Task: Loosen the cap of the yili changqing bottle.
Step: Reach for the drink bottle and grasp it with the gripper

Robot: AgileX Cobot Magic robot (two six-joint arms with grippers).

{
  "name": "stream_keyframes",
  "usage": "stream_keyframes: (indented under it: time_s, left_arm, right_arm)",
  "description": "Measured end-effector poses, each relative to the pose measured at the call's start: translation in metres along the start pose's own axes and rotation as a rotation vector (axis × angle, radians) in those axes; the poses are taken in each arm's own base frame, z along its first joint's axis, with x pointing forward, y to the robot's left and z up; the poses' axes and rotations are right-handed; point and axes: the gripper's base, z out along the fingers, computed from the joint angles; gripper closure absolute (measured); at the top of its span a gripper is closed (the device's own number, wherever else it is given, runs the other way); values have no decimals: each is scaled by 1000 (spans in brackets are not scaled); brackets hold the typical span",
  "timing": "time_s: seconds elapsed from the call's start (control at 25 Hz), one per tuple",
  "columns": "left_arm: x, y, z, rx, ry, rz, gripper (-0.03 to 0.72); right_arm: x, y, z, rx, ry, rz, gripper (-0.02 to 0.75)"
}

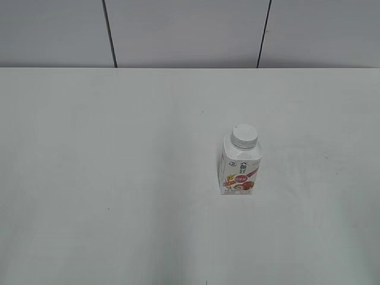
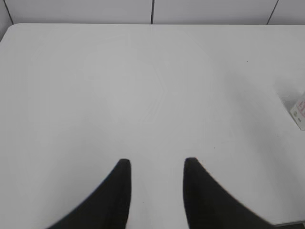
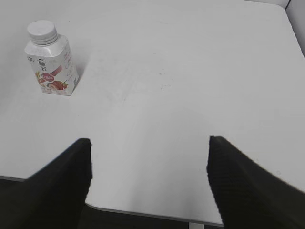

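The yili changqing bottle (image 1: 239,167) stands upright on the white table, right of centre, its red and orange fruit label facing the front. Its white ribbed cap (image 1: 244,136) sits on the neck. In the right wrist view the bottle (image 3: 51,64) and cap (image 3: 42,32) show at the upper left, far from my right gripper (image 3: 148,145), which is open wide and empty above the table's near edge. My left gripper (image 2: 157,163) is open and empty over bare table; only a sliver of the bottle (image 2: 299,110) shows at the right edge. Neither gripper shows in the exterior view.
The white table (image 1: 119,178) fills the exterior view, with a grey panelled wall (image 1: 178,29) behind it. The table's near edge (image 3: 143,212) shows in the right wrist view, its far left corner (image 2: 12,28) in the left wrist view.
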Motion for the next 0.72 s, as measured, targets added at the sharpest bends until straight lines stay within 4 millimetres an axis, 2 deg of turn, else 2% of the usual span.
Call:
stream_keyframes:
  time_s: [0.52, 0.6, 0.72]
  left_arm:
    - [0, 0, 0, -1, -1, 0, 445]
    - [0, 0, 0, -1, -2, 0, 415]
    - [0, 0, 0, -2, -3, 1, 304]
  right_arm:
    - [0, 0, 0, 0, 0, 0, 146]
    - [0, 0, 0, 0, 0, 0, 146]
    - [0, 0, 0, 0, 0, 0, 146]
